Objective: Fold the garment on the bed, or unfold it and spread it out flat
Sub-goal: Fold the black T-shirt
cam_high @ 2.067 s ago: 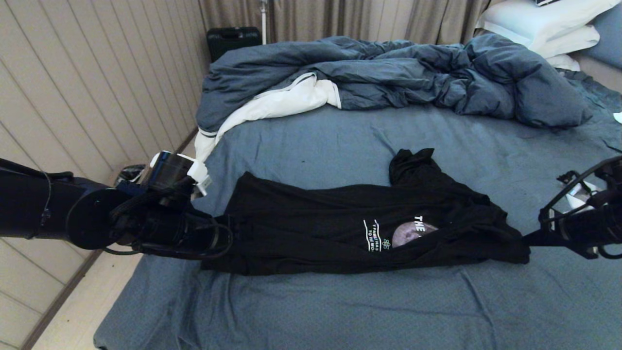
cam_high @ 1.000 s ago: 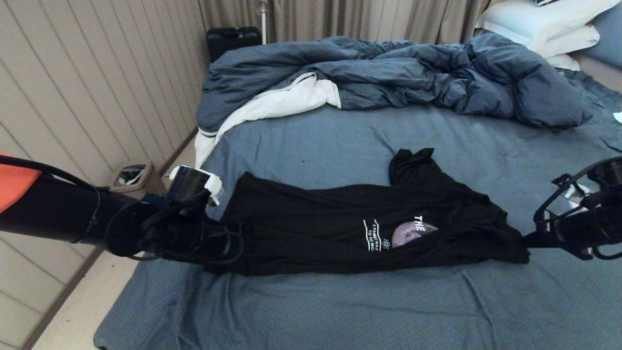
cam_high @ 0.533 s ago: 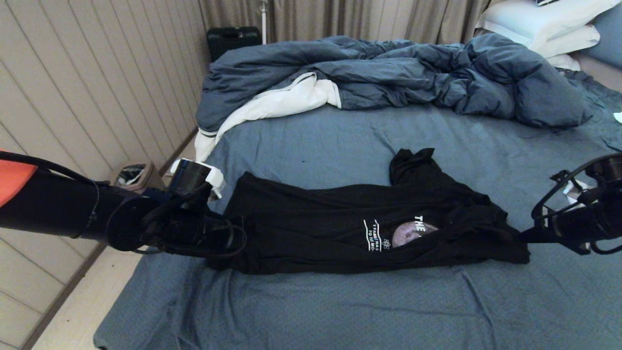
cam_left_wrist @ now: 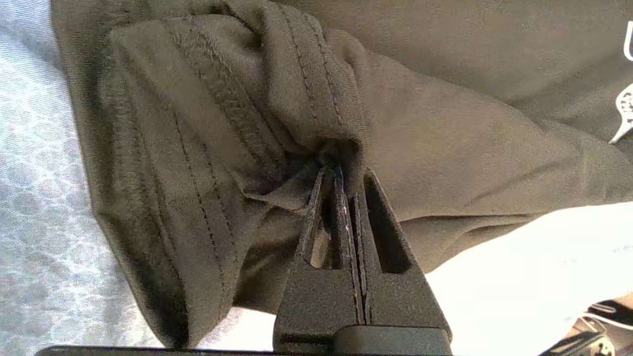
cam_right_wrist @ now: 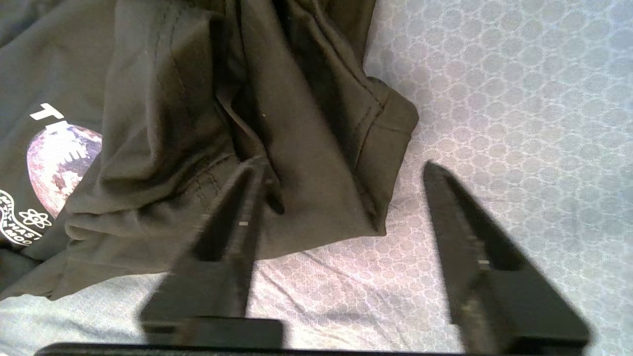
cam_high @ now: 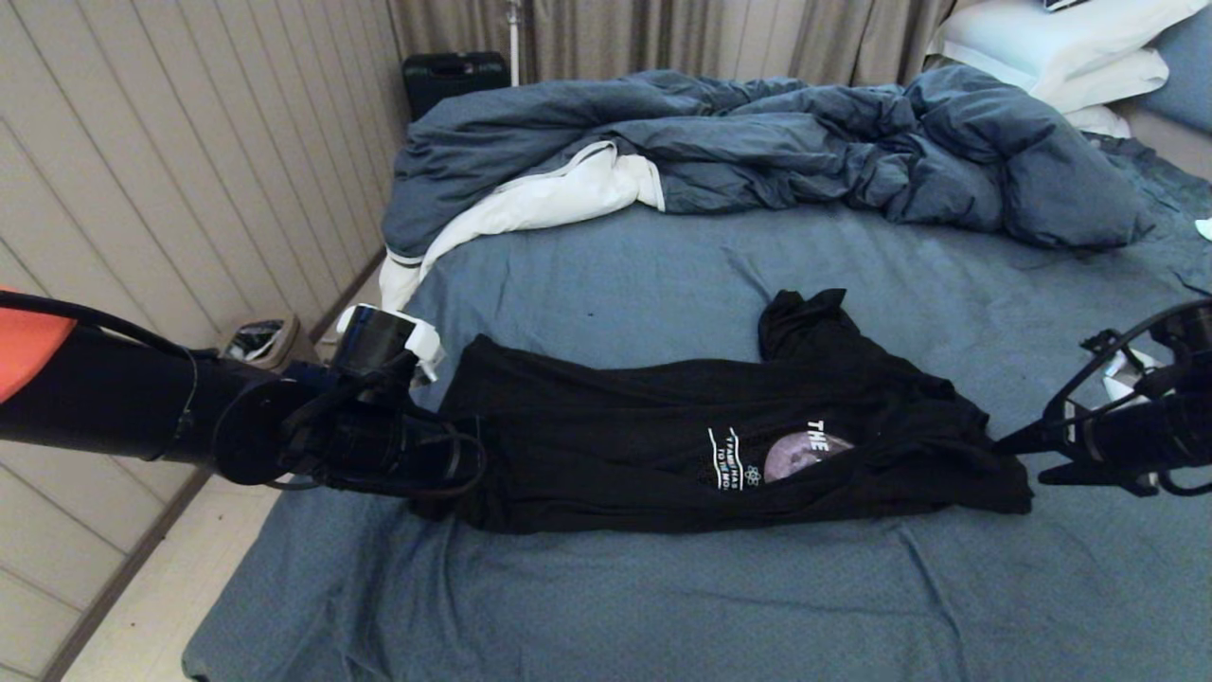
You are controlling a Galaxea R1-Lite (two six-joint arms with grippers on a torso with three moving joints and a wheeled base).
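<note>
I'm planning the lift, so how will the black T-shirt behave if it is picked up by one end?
The garment is probably floppy: it lies in soft creases and bunches where the left gripper pinches its hem. It likely sags rather than holding shape, since the right gripper stands open at the other end. It looks light and thin, so it may drag across the bed.

Beige panelled wall [cam_high: 189, 152], drawn curtains [cam_high: 663, 38], pale floor [cam_high: 142, 606], black case [cam_high: 454, 80] by the wall.

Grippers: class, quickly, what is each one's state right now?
Left gripper: shut on the black T-shirt, at its hem.
Right gripper: open, one finger on the T-shirt's other end, holding nothing.
</note>
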